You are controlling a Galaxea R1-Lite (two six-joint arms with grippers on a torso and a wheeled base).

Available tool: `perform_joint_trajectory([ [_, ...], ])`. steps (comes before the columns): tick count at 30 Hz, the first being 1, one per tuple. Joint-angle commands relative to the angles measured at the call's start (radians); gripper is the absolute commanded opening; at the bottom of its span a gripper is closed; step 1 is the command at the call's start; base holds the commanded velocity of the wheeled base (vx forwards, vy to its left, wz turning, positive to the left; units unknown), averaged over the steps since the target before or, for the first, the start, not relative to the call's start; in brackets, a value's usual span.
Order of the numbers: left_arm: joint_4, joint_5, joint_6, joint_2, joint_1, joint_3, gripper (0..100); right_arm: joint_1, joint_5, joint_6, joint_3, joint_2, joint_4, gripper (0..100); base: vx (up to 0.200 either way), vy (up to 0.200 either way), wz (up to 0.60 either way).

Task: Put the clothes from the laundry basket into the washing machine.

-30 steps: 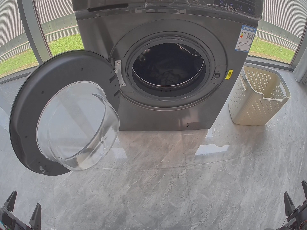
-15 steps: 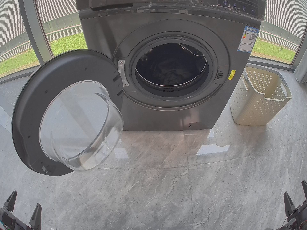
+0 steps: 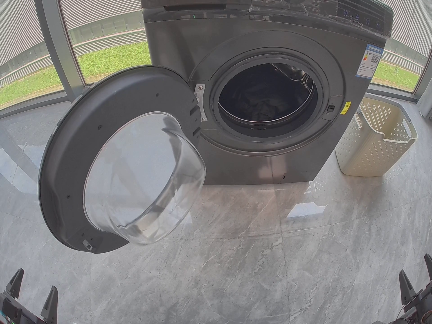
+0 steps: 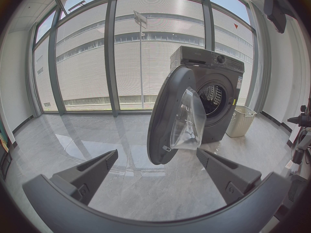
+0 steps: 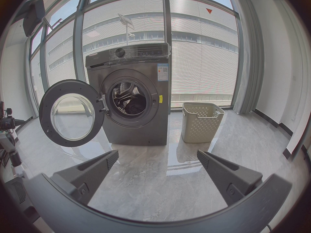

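Observation:
A grey washing machine stands ahead, its round door swung wide to the left. Dark clothes lie inside the drum; they also show as dark clothes in the right wrist view. The cream laundry basket sits on the floor right of the machine, and I see nothing in it. My left gripper is open and empty, low and well back from the door. My right gripper is open too, holding nothing, far short of the basket.
Glossy grey marble floor spreads between me and the machine. The open door juts out over the floor on the left side. Tall windows run behind the machine.
The whole head view has shifted, so the machine, door and basket now sit further right; the camera moved. Both grippers moved along with it.

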Motion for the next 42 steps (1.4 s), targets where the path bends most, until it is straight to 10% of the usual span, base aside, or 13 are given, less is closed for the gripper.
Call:
perform_joint_trajectory([
  [1, 0.0, 0.0, 0.0, -0.013, 0.0, 0.018, 100, 0.0, 0.0, 0.001, 0.018, -0.016, -0.001, 100, -0.2, 0.0, 0.0],
  [42, -0.002, 0.002, 0.0, -0.013, 0.0, 0.018, 100, 0.0, 0.0, 0.0, 0.018, -0.016, 0.001, 100, -0.024, 0.0, 0.13],
])
